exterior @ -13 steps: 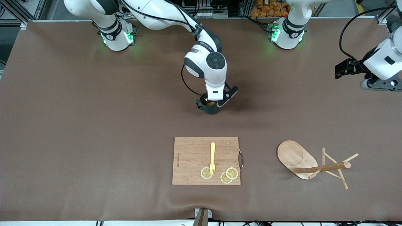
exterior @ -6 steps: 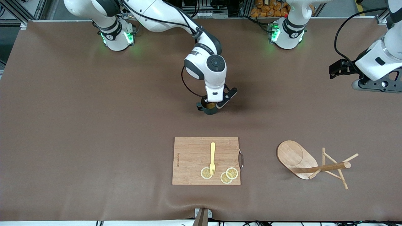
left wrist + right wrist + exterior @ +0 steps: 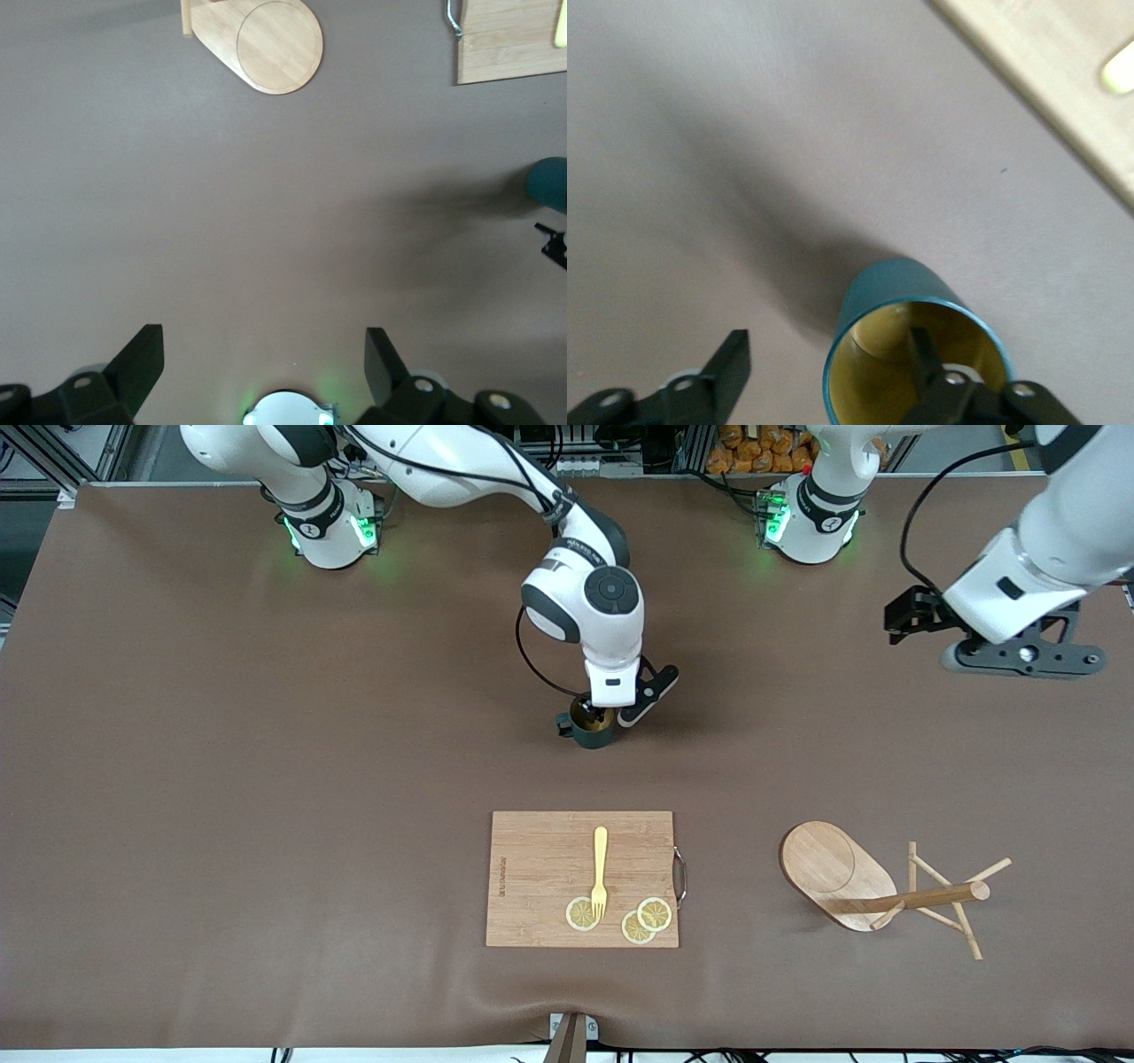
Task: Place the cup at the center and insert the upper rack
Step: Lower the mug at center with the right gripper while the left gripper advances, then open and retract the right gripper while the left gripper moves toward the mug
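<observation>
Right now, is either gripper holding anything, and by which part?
Nothing is held. The right gripper is open astride the cup's rim, one finger inside; the cup stands on the table. The left gripper is open over bare table.

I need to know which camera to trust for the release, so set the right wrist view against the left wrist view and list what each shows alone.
Only the right wrist view: the cup's yellowish inside, with one finger of the open right gripper in it and the other outside the wall.

Only the left wrist view: the upper rack's oval base, lying on the table, and the open left gripper over bare table.

Both: the brown table, a corner of the cutting board and a part of the cup.
</observation>
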Robot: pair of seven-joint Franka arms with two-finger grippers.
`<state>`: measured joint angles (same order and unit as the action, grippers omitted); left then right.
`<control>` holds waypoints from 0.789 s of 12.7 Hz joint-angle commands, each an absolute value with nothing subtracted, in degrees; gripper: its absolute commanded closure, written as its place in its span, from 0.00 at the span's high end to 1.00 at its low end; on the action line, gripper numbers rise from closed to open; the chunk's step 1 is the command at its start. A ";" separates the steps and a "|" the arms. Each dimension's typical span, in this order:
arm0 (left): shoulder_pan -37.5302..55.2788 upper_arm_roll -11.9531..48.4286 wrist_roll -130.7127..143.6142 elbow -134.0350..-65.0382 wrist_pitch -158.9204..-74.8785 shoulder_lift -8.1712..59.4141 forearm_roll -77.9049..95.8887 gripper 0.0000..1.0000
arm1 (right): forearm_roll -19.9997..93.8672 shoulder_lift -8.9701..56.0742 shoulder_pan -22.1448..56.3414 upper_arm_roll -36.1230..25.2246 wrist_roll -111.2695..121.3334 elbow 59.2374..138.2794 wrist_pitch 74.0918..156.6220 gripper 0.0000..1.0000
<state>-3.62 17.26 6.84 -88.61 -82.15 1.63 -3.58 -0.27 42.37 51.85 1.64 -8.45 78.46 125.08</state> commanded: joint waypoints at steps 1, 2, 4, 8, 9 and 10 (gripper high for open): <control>-3.60 17.84 8.35 -87.63 -81.91 1.85 -3.87 1.00 | -0.44 34.04 50.98 0.01 -9.32 80.07 118.77 1.00; -2.82 17.84 8.52 -87.54 -81.91 1.93 -3.78 1.00 | -0.35 32.01 49.06 -1.48 -9.49 80.16 115.09 1.00; -1.85 17.84 13.15 -87.45 -81.91 1.93 -3.78 1.00 | -0.35 27.71 41.79 -2.37 -8.44 80.24 106.13 1.00; 3.67 18.99 29.22 -85.09 -82.18 4.30 -3.95 1.00 | -0.53 23.21 25.71 -2.64 -7.13 80.33 99.68 1.00; 5.87 18.98 33.97 -83.51 -82.18 5.87 -4.13 1.00 | -0.44 21.99 21.66 -2.64 -3.12 81.03 99.15 1.00; 7.89 18.98 38.62 -82.28 -82.35 7.11 -4.22 1.00 | -0.44 20.23 17.36 -2.64 2.06 82.25 99.40 1.00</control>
<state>4.56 18.86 31.16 -86.76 -82.73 3.39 -3.58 -0.46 24.55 23.93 -4.21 -3.23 78.18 99.41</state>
